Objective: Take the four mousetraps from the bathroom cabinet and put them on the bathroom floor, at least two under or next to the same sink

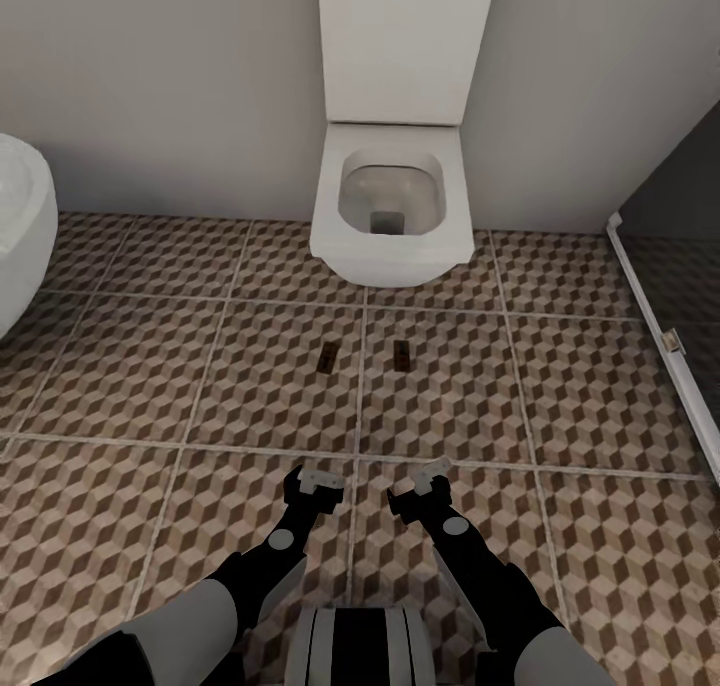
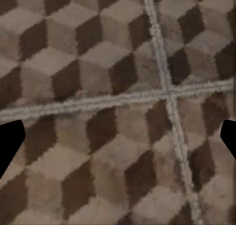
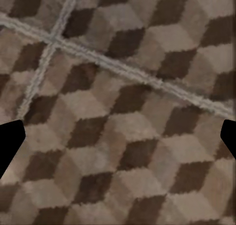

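**Two mousetraps laid before the toilet; both arms empty above the tiles**

Head view: two mousetraps, the left mousetrap (image 1: 326, 358) and the right mousetrap (image 1: 402, 354), lie flat on the bathroom floor (image 1: 150, 366), side by side but apart, one on each side of a grout line, just in front of the toilet (image 1: 392, 206); the curved white rim of a basin or tub (image 1: 22, 226) enters at the left edge, well apart from both traps; a dark glass shower panel (image 1: 680, 266) with its pale threshold closes the right side. The left gripper (image 1: 316, 484) and the right gripper (image 1: 428, 478) hang low over the tiles, nearer the robot than the traps and touching neither; in each wrist view the dark fingertips (image 2: 10, 141) (image 3: 10, 141) sit at opposite edges with bare cube-pattern tile between them, so both sets of jaws stand wide apart and hold nothing.

Judgement: two of four traps appear placed; the cabinet and the remaining traps are out of sight, so the step in hand is probably the return trip. To do it well: lift both arms clear before turning, so that no finger sweeps the laid traps; whether the white rim at left is the sink cannot be told; if it is, the present pair lies too far from it, and the remaining two should be set directly beside or under it, on these same tiles and not past the shower threshold.
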Controlling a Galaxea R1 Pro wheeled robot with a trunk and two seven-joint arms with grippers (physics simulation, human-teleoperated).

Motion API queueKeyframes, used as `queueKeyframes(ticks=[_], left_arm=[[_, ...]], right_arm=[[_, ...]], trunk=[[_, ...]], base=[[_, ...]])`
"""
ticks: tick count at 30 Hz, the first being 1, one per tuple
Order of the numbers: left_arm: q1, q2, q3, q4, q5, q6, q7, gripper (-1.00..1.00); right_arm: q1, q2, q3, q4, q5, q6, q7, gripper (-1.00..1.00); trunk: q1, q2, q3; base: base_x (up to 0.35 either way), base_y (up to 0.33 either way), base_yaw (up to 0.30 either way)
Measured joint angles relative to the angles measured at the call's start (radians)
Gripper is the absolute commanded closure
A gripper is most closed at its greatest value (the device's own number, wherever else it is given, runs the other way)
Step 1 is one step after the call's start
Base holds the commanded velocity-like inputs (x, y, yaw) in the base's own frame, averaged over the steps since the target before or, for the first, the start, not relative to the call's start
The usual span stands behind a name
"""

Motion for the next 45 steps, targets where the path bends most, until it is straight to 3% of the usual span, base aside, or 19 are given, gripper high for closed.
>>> queueKeyframes(ticks=[45], left_arm=[[0.000, 0.000, 0.000, 0.002, 0.000, 0.001, -0.001, -1.00]], right_arm=[[0.000, 0.000, 0.001, -0.001, 0.000, -0.026, 0.002, -1.00]], trunk=[[-0.173, 0.315, 0.141]], base=[[0.000, 0.000, 0.000]])
